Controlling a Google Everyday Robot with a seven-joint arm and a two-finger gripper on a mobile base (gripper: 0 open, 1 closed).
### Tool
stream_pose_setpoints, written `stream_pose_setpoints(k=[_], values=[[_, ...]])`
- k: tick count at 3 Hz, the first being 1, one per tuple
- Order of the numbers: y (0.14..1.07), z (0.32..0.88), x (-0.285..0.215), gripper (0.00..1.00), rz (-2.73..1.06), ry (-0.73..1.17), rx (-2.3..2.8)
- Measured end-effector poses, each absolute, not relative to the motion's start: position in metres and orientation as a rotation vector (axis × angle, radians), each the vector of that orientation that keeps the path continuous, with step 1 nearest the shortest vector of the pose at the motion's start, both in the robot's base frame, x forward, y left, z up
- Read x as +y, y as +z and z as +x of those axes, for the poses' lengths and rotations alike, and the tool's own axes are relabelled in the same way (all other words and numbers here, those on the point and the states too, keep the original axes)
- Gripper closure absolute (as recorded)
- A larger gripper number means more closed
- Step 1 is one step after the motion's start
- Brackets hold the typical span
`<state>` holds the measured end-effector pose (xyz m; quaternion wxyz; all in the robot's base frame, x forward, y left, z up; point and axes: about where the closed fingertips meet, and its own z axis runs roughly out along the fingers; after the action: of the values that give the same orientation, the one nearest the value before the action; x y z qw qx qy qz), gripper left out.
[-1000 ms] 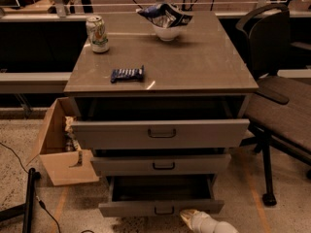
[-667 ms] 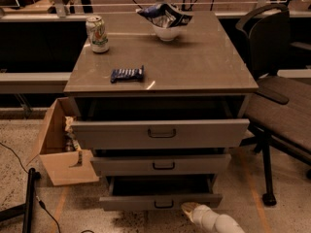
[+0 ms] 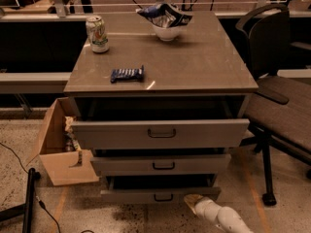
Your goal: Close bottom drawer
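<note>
The bottom drawer (image 3: 160, 195) is the lowest of three grey drawers in the cabinet. It stands pulled out a little, with a narrow front, a small dark loop handle (image 3: 163, 197) and a dark tray showing behind the front. My gripper (image 3: 190, 200), white with a pale tip, comes in from the lower right. It sits just right of the handle, at the lower right of the drawer front, touching it or very near it.
The middle drawer (image 3: 160, 164) and top drawer (image 3: 160, 133) also stand open. A can (image 3: 97, 34), a dark snack bar (image 3: 127, 74) and a bowl with a bag (image 3: 166, 19) sit on the cabinet top. A cardboard box (image 3: 56, 149) stands left, a chair (image 3: 282, 106) right.
My gripper has moved up and toward the bottom drawer's front. The drawer front sits further back, with less of the tray showing.
</note>
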<state>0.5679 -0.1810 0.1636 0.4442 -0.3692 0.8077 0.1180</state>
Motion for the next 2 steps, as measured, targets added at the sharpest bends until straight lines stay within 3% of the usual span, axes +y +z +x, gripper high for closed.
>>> stream_pose_setpoints(k=[2], values=[[0.165, 0.603, -0.182, 1.00, -0.958, 0.266, 1.954]])
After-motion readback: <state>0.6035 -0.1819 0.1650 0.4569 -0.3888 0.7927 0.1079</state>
